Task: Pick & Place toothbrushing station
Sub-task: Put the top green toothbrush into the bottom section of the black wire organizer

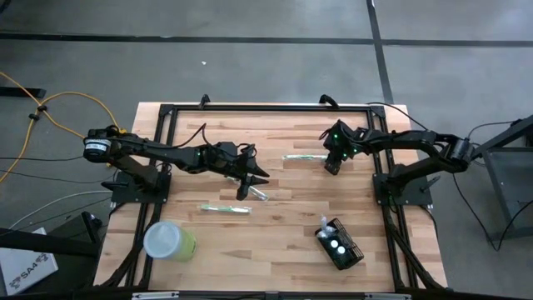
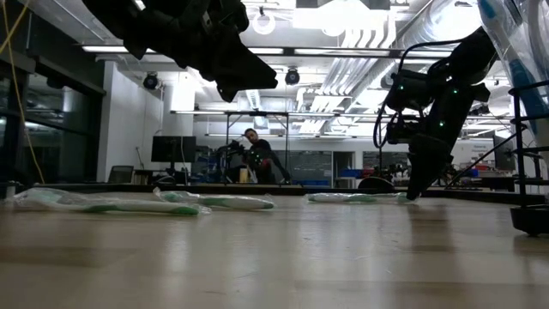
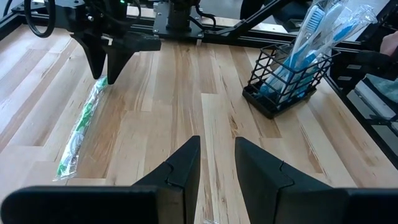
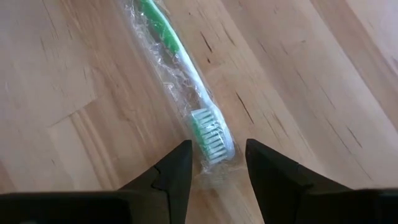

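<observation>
The toothbrushing station [image 1: 340, 246] is a black wire-mesh holder near the table's front right; blue wrapped brushes stand in it [image 3: 289, 74]. A green toothbrush in clear wrap [image 1: 304, 157] lies flat on the table at the far middle. My right gripper [image 1: 331, 165] points steeply down at this brush's bristle end [image 4: 208, 134], open, with one finger on each side of the end. My left gripper [image 1: 250, 179] hangs open and empty well above the table's middle [image 2: 232, 73]. Two more wrapped green brushes [image 1: 226, 209] [image 1: 260, 193] lie flat near it. My right gripper's fingers [image 4: 177, 171] stand on either side of the wrapped brush's bristle end [image 4: 214, 152], coming steeply from above in line with the brush's length. Whether they touch the wrapper I cannot tell. The brush lies flat on the table.
A lime-green cup with a whitish lid [image 1: 169, 242] lies near the front left corner. A black metal frame [image 1: 266, 107] runs round the tabletop. Bare wood lies between the cup and the station. A person shows far back in the room [image 2: 257, 154].
</observation>
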Controlling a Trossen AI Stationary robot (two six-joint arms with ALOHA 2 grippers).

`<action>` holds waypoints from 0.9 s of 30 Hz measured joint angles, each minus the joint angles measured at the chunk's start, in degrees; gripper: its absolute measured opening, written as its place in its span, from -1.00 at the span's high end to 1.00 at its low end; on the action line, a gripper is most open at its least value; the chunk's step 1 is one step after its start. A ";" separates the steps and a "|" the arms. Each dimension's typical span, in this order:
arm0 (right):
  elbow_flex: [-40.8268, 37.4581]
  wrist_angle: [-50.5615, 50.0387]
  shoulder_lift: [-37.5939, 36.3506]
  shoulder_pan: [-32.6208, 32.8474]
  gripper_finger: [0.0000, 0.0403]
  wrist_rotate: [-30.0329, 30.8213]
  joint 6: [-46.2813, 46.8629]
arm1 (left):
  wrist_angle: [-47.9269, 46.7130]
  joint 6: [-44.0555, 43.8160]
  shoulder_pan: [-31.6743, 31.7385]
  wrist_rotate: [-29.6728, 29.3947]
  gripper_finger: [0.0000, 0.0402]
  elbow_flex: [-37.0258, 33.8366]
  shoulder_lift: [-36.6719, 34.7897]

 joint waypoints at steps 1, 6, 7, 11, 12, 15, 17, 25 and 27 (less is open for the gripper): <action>0.00 0.00 0.00 0.00 0.31 0.00 0.00 | 0.00 0.00 0.00 0.00 0.52 0.00 0.00; 0.00 0.00 0.00 0.00 0.51 -0.07 0.02 | 0.00 0.00 0.00 0.00 0.52 0.00 0.00; 0.00 0.00 0.00 0.00 0.56 -0.07 0.02 | 0.00 0.00 0.00 0.00 0.52 0.00 0.00; 0.00 0.00 0.00 0.00 0.78 -0.17 0.02 | 0.00 0.00 0.00 0.00 0.52 0.00 0.00; 0.00 0.00 0.00 0.00 0.83 -0.19 0.02 | 0.00 0.00 0.00 0.00 0.52 0.00 0.00; 0.02 0.02 -0.04 0.00 0.95 -0.20 0.02 | 0.00 0.00 0.00 0.00 0.52 0.00 0.00; 0.02 0.02 -0.04 0.00 0.97 -0.21 0.62 | 0.00 0.02 0.00 0.00 0.52 0.00 0.00; 0.04 0.02 -0.04 0.00 0.98 -0.24 1.28 | 0.02 0.02 0.00 0.00 0.52 0.00 0.00; 0.04 0.02 -0.04 0.00 0.98 -0.24 1.29 | 0.00 0.03 -0.01 0.00 0.52 0.00 0.00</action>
